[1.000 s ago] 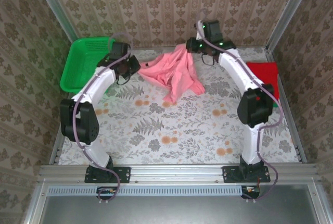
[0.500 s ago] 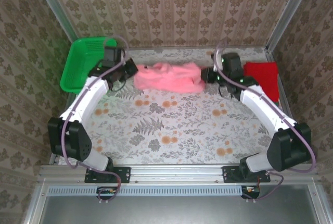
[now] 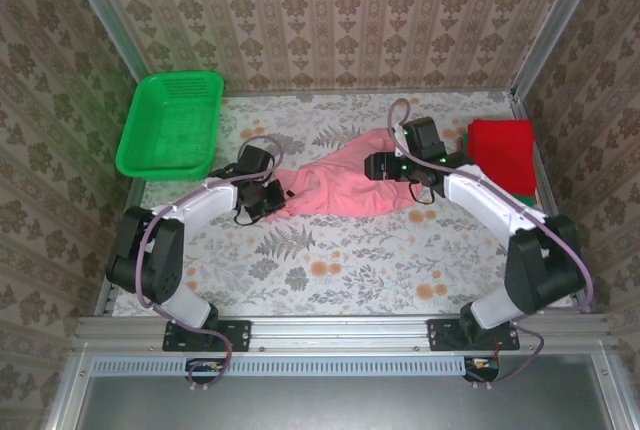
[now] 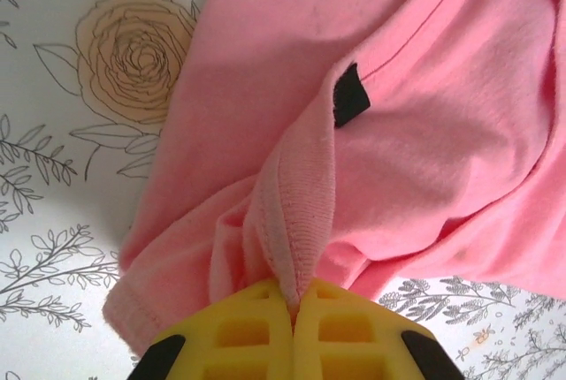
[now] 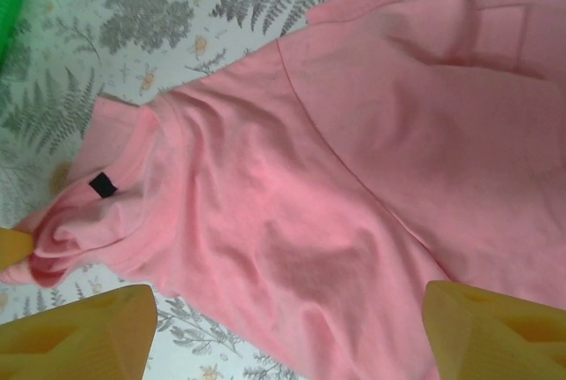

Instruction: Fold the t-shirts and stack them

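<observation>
A light pink t-shirt [image 3: 340, 186] lies loosely spread across the middle of the flowered table, its collar end to the left. My left gripper [image 3: 274, 196] is shut on the ribbed collar [image 4: 296, 221], which is pinched between the yellow fingers [image 4: 256, 336]; a black tag [image 4: 350, 95] sits just beyond. My right gripper [image 3: 376, 166] hovers open over the shirt's right part, its yellow fingers [image 5: 80, 336] wide apart with pink cloth [image 5: 292, 221] below and nothing gripped. A folded red t-shirt [image 3: 503, 148] rests at the right edge of the table.
A green mesh basket [image 3: 170, 125] stands at the back left, its corner visible [image 5: 11, 0] in the right wrist view. Metal frame rails [image 3: 535, 40] and papered walls bound the table. Bare tablecloth [image 3: 340, 270] stretches in front of the shirt.
The right gripper opened and let go of the pink shirt. Both arms came toward the front, and the shirt dropped from a hanging bunch to lie stretched on the table.
</observation>
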You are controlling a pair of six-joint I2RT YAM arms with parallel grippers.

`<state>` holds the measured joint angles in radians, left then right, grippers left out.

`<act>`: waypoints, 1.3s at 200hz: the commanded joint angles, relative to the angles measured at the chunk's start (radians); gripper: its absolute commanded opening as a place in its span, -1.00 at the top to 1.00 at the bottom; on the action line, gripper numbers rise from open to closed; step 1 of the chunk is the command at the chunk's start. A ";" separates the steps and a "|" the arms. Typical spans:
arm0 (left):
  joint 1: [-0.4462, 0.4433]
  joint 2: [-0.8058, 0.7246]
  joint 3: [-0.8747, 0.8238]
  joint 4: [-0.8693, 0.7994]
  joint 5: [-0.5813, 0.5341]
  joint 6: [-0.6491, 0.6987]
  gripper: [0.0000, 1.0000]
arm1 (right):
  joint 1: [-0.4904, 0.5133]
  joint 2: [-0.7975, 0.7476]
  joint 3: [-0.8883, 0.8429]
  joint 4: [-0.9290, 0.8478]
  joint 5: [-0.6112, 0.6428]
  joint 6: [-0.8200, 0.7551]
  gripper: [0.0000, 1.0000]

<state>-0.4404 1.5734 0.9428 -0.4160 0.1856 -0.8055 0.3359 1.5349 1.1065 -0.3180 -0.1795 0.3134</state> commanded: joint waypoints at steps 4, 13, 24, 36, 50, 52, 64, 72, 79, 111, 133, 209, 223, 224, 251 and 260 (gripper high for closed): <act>0.029 -0.016 0.021 0.026 -0.041 -0.028 1.00 | 0.003 0.098 0.055 -0.027 -0.027 -0.012 -0.55; 0.041 -0.012 0.020 0.034 -0.040 -0.033 1.00 | 0.005 0.136 0.070 -0.034 -0.045 -0.021 -0.55; 0.059 -0.004 0.020 0.036 -0.034 -0.033 1.00 | 0.009 0.177 0.078 -0.028 -0.055 -0.034 -0.55; 0.077 0.007 0.025 0.033 -0.032 -0.026 1.00 | 0.009 0.215 0.090 -0.031 -0.061 -0.051 -0.50; 0.098 0.014 0.032 0.028 -0.025 -0.016 1.00 | 0.009 0.254 0.103 -0.037 -0.057 -0.069 -0.42; 0.100 0.014 0.034 0.028 -0.023 -0.014 1.00 | 0.008 0.260 0.105 -0.040 -0.057 -0.072 -0.41; 0.112 0.017 0.044 0.021 -0.019 -0.001 1.00 | 0.008 0.290 0.122 -0.055 -0.058 -0.081 -0.25; 0.117 0.021 0.052 0.014 -0.017 0.008 1.00 | 0.007 0.309 0.133 -0.064 -0.065 -0.089 -0.15; 0.121 0.023 0.060 0.007 -0.016 0.015 1.00 | 0.007 0.323 0.143 -0.071 -0.074 -0.092 -0.07; 0.137 0.031 0.067 0.006 -0.014 0.016 1.00 | 0.008 0.360 0.182 -0.105 -0.124 -0.102 0.59; 0.148 0.040 0.072 0.011 -0.011 0.013 1.00 | 0.008 0.334 0.194 -0.126 -0.158 -0.102 1.00; 0.218 0.194 0.215 0.032 0.018 0.021 1.00 | 0.035 0.150 0.158 -0.124 -0.259 -0.110 0.84; 0.218 0.204 0.242 0.029 0.021 0.026 1.00 | 0.024 0.178 0.170 -0.133 -0.189 -0.099 -0.06; 0.218 0.203 0.242 0.029 0.022 0.026 1.00 | 0.023 0.181 0.173 -0.136 -0.184 -0.099 -0.10; 0.218 0.202 0.244 0.020 0.029 0.034 1.00 | 0.002 0.287 0.247 -0.151 -0.065 -0.074 0.01; 0.218 0.195 0.232 0.019 0.031 0.035 1.00 | 0.000 0.322 0.272 -0.151 -0.047 -0.071 0.01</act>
<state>-0.2234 1.7809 1.1698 -0.3847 0.1997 -0.7971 0.3534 1.7626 1.3197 -0.4347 -0.3355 0.2173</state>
